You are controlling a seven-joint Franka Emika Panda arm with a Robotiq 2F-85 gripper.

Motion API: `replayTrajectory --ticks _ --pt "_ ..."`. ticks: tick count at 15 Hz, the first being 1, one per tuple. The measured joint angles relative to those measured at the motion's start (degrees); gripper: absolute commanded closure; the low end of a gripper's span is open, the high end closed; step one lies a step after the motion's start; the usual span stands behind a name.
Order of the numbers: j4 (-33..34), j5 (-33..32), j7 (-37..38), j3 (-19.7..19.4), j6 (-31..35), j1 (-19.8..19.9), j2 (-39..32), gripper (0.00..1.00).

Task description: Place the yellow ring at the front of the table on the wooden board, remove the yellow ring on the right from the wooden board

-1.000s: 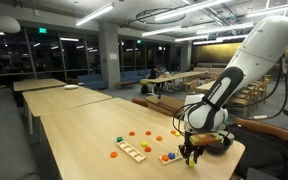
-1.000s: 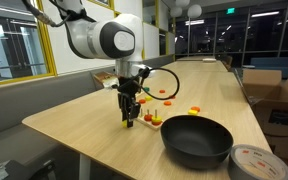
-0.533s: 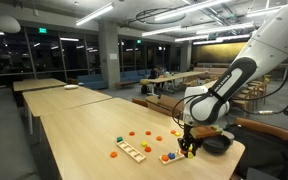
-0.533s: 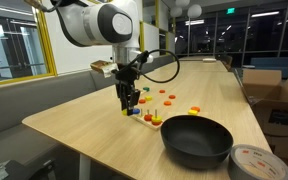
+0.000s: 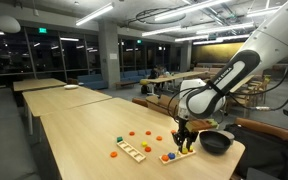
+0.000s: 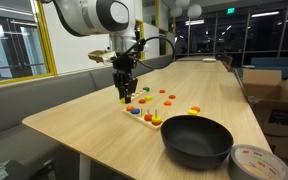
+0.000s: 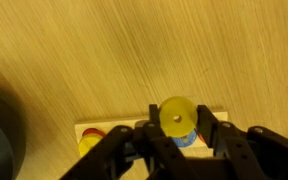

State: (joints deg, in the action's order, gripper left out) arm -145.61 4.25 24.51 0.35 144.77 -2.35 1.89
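Currently pincer (image 7: 178, 132) pinches the yellow ring (image 7: 175, 113), with bare table directly beneath. Risk: released off-centre, the ring misses its peg and rolls away. Descending crooked, fingers could clip neighbouring rings beside them.

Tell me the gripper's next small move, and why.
Probably a slow level move to above the wooden board. In the wrist view the gripper is closed on the yellow ring, which sits over bare table beside the board. In an exterior view the gripper hangs above the table, so the ring is not yet placed. No peg lies directly beneath.
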Motion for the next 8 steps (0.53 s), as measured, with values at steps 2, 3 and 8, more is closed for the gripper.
replayTrajectory --ticks 2,3,8 --pt "0.96 -0.06 0.00 0.03 -0.46 0.00 -0.05 0.83" --pt "1.40 -0.14 0.00 0.02 -0.61 0.02 -0.13 0.83" --pt "3.27 -0.65 -0.02 0.02 -1.52 0.10 -1.15 0.83"
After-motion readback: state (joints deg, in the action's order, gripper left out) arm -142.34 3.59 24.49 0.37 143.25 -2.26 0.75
